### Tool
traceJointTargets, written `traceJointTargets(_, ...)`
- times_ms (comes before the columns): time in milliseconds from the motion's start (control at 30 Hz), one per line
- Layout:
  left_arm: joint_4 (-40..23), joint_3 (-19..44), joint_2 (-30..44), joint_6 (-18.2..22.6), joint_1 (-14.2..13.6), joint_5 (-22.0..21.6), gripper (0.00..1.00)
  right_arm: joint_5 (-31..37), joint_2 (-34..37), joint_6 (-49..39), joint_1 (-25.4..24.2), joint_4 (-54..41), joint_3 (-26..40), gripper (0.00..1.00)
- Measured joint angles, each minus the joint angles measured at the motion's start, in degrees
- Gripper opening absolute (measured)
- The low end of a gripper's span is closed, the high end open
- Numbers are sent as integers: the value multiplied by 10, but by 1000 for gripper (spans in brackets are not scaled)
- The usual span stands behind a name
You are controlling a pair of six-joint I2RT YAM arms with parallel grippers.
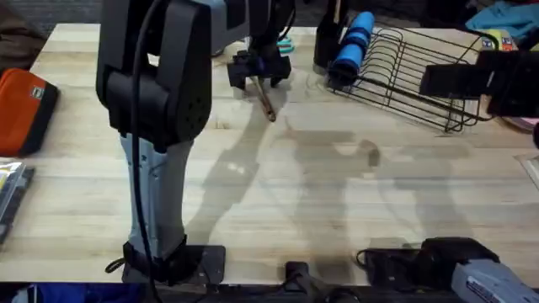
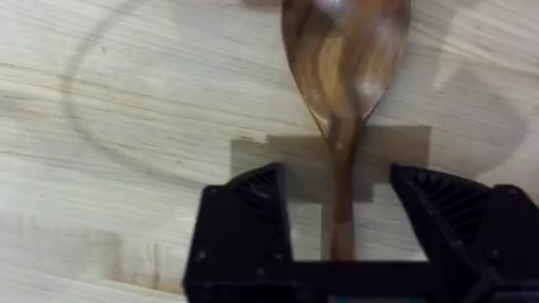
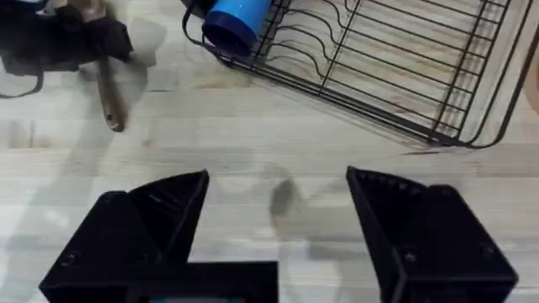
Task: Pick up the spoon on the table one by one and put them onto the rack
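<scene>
**One spoon between open fingers, rack waiting beyond**

One wooden spoon (image 2: 341, 76) lies flat on the table (image 1: 337, 194), its handle running back between the fingers of the left gripper (image 2: 341, 223). The jaws stand wide, one on each side of the handle and apart from it, apparently lined up so that closing would pinch it. The rack (image 1: 413, 76) sits well apart, toward the right. The right gripper (image 3: 278, 219) hangs wide open and empty over bare wood.
</scene>
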Motion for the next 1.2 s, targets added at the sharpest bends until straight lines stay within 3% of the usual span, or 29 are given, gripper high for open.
traceJointTargets(200, -2, 0, 0, 0, 0, 0, 566, 0, 0, 0, 0, 0, 0, 993)
traceJointTargets(467, 0, 0, 0, 2, 0, -1, 84, 0, 0, 0, 0, 0, 0, 993)
traceJointTargets(500, 2, 1, 0, 3, 0, -1, 59, 0, 0, 0, 0, 0, 0, 993)
traceJointTargets(867, -15, 11, 0, 2, 0, -10, 43, 0, 0, 0, 0, 0, 0, 993)
traceJointTargets(1200, -48, 103, -1, 2, 0, -15, 43, 0, 0, 0, 0, 0, 0, 993)
